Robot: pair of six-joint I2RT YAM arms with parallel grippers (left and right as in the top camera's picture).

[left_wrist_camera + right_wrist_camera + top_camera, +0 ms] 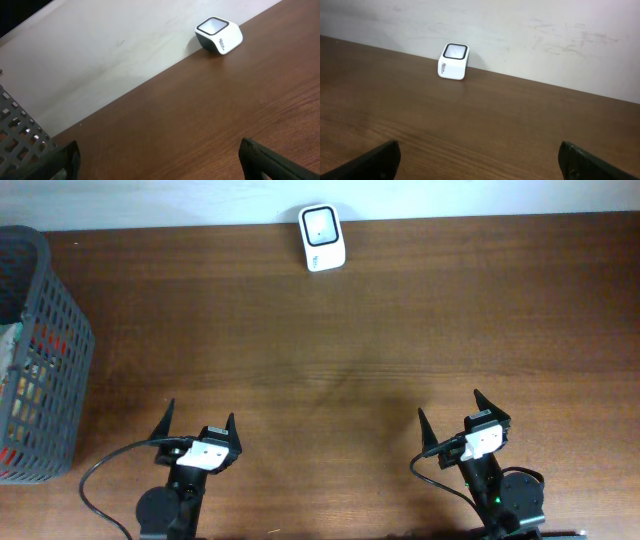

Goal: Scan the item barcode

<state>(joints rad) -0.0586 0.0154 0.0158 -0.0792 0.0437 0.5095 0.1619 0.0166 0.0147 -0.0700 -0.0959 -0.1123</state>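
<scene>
**Overhead.** We see both arms at the near edge of the table (400,320). The left gripper (200,415) and right gripper (448,405) are each spread wide and empty. The scanner (322,238) sits at the far edge with its window up. The basket (45,350) stands at the left edge, and goods (18,385) show dimly through its mesh. Which of them is the item we cannot tell.

**Left wrist.** The basket's corner lies just beside the left finger, and the scanner is well apart, upper right.

**Right wrist.** The scanner stands ahead and to the left, against the wall (530,30). Nothing lies between the fingers (380,160).

**Step.** We judge the task not yet begun, with fetching the item first. The left arm is nearer. It must clear the rim, descend, and close on one item, then present that item's barcode to the window.
</scene>
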